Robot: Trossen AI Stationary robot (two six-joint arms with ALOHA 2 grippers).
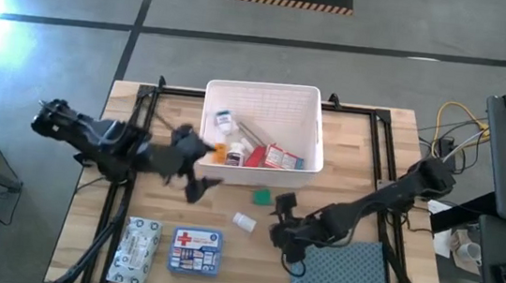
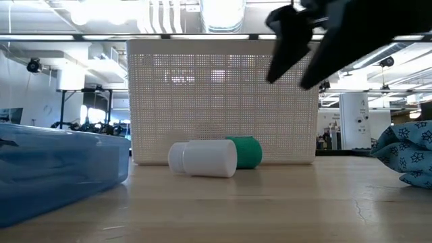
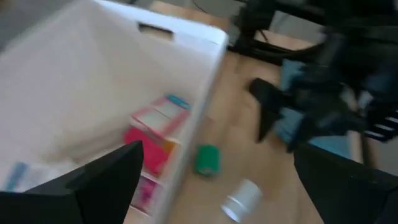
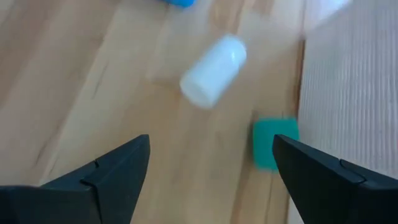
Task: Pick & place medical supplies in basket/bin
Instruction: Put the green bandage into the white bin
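While both sets of fingers are spread wide with nothing between them, the supplies are seen partly inside the white basket (image 1: 264,94) and partly out on the wooden table (image 1: 364,163).

The left gripper (image 1: 196,164) is held at the basket's near left corner, its fingers (image 3: 106,177) parted and empty. Just beyond those fingers, inside the basket, an orange pack (image 1: 220,153), a red and white pack (image 3: 155,127) and a small white bottle with a blue label (image 1: 223,119) are seen lying on the gridded floor. Past the basket wall, ahead of the same fingers, a green pack (image 3: 206,159) and a white pill bottle (image 3: 241,199) are found on the bare wood.

The right gripper (image 1: 281,218) is poised low over the table, with its fingers (image 4: 106,171) likewise apart and gripping nothing. The white pill bottle lies on its side just ahead of the open fingers, untouched, and the green pack sits beside it, close to the basket's near wall. A blue-grey patterned cloth (image 1: 341,271) is spread under and behind this gripper's arm.

Well away from either pair of fingers, at the table's near left edge, a blue first-aid box with a red cross (image 1: 195,250) and a white patterned packet (image 1: 138,244) are laid side by side.
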